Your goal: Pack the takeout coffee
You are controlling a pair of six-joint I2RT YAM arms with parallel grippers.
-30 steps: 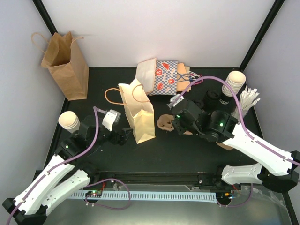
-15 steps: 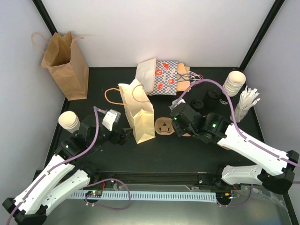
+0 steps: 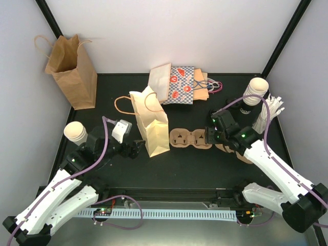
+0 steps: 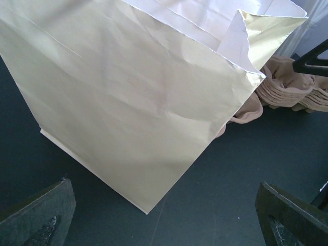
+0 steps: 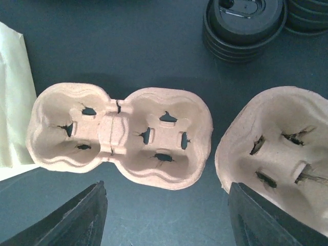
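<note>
While empty, right tool (image 5: 166, 205) near cup carrier (image 5: 123, 136).

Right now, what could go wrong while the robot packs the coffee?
The cream bag stands upright with nothing bracing it, and the open left hand is close beside it; a bump might tip it. The empty cup carrier lies right next to the bag, so a push from the open right hand could shove both. The cup stack sits by the left arm and might get knocked.
</note>
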